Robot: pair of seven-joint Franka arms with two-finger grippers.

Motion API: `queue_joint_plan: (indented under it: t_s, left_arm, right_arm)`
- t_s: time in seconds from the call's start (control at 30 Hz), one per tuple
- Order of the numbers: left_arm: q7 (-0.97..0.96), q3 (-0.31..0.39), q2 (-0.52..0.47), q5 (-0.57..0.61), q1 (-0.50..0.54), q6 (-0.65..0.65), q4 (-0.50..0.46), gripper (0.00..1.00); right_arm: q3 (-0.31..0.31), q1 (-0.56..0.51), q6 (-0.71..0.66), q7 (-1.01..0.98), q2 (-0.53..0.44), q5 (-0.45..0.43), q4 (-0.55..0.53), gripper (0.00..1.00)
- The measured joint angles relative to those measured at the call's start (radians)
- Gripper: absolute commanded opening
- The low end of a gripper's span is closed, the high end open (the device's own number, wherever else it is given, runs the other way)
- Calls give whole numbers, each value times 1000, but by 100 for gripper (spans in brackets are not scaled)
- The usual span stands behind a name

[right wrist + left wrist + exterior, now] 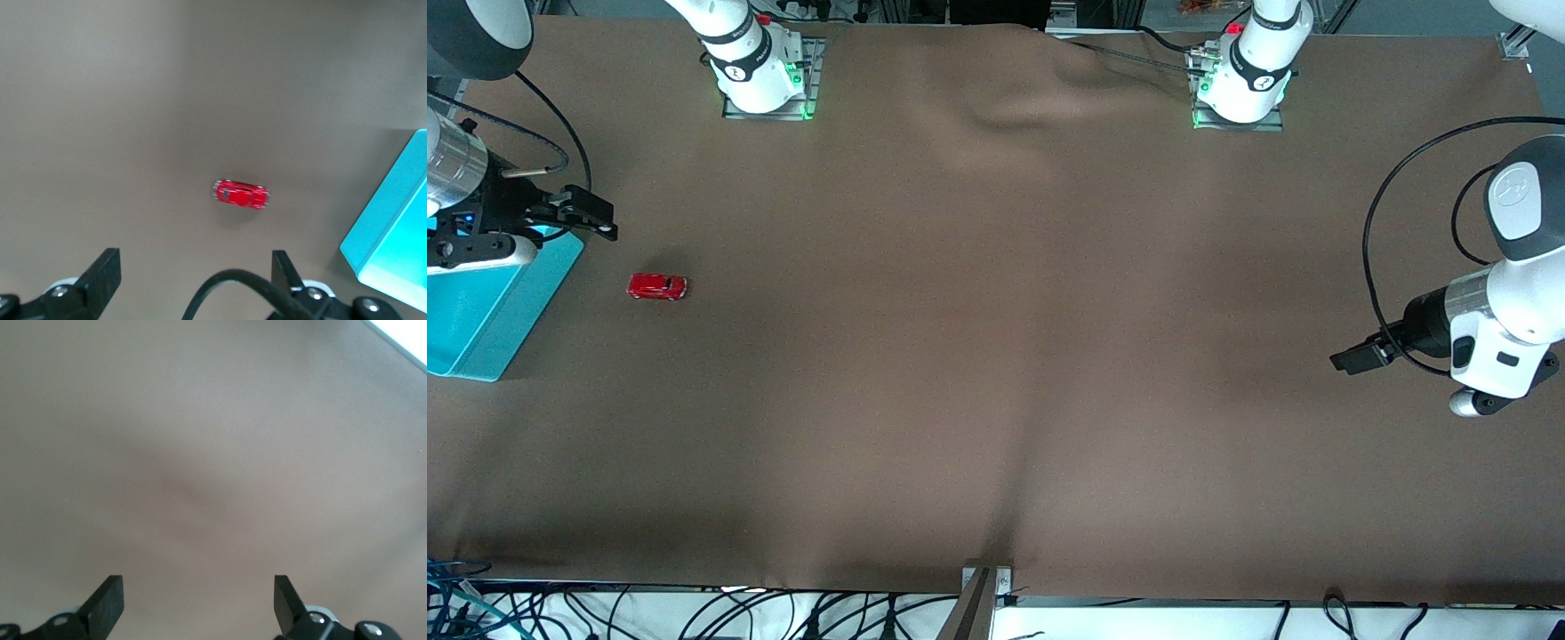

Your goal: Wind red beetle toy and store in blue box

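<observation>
The red beetle toy (657, 286) stands on its wheels on the brown cloth, beside the blue box (480, 307) at the right arm's end of the table. My right gripper (596, 218) hangs open and empty above the cloth by the box's corner, apart from the toy. In the right wrist view the toy (241, 194) lies ahead of the open gripper (197, 273), with the box corner (393, 247) to one side. My left gripper (1347, 360) waits open and empty over bare cloth at the left arm's end; its wrist view (198, 600) shows mostly cloth.
A black cable (267, 290) loops across the right wrist view between the fingers. The brown cloth (996, 356) has soft wrinkles near the middle. The arm bases (760, 71) stand along the edge farthest from the front camera.
</observation>
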Motion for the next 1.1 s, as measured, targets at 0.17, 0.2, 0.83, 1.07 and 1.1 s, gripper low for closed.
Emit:
queue_joint_plan:
  t_s: [0.17,0.2,0.83,1.07,1.1]
  left_arm:
    - [74,-1,0,24,0,-25,52,100]
    - [81,-1,0,24,0,-33,63,100]
    - [299,0,-22,32,0,-68,136,100]
    - [308,2,-32,46,1,-73,136,100]
    - [309,2,-32,47,1,-73,136,100]
  right_arm:
    - [0,0,0,0,0,0,0,100]
    - [0,0,0,0,0,0,0,100]
    - [0,0,0,0,0,0,0,100]
    - [0,0,0,0,0,0,0,100]
    - [0,0,0,0,0,0,0,100]
